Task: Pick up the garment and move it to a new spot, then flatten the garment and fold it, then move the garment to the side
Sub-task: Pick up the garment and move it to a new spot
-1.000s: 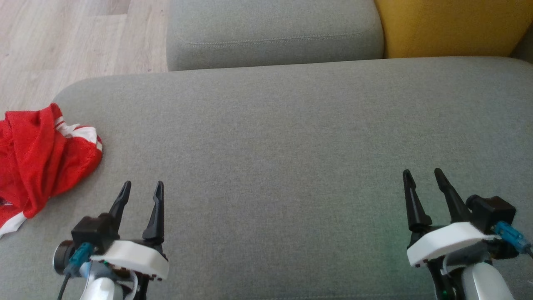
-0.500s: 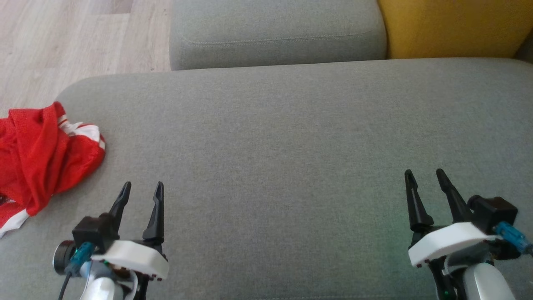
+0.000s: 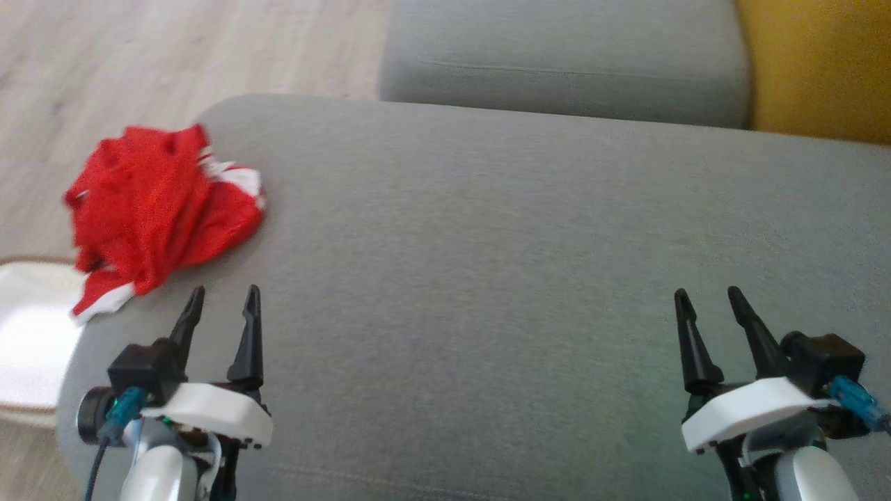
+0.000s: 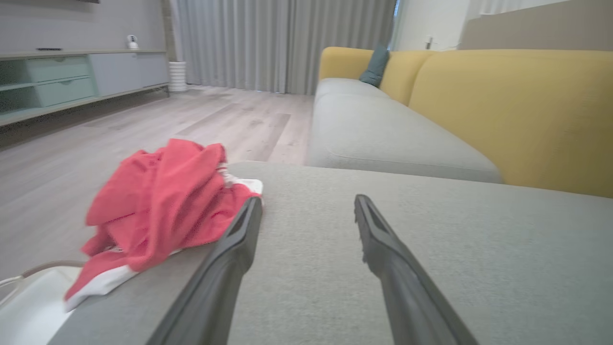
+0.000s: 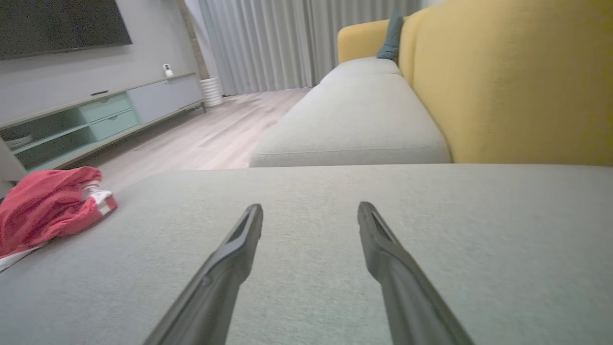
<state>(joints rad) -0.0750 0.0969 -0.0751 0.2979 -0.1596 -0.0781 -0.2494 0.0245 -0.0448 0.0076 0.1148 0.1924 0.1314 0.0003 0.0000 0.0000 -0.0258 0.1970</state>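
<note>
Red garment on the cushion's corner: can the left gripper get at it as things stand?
Probably yes. The left gripper is open, and the red garment lies just ahead and to the left of it, with bare grey cushion between them.

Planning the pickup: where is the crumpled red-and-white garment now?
In the head view, the crumpled red-and-white garment lies on the grey fabric cushion's far-left corner, partly overhanging its edge, just ahead of the left gripper.

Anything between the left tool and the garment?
Nothing visible. The left tool is open and apart from the garment, with bare cushion between them. The garment lies bunched at the cushion's left edge, with part of it hanging over.
</note>
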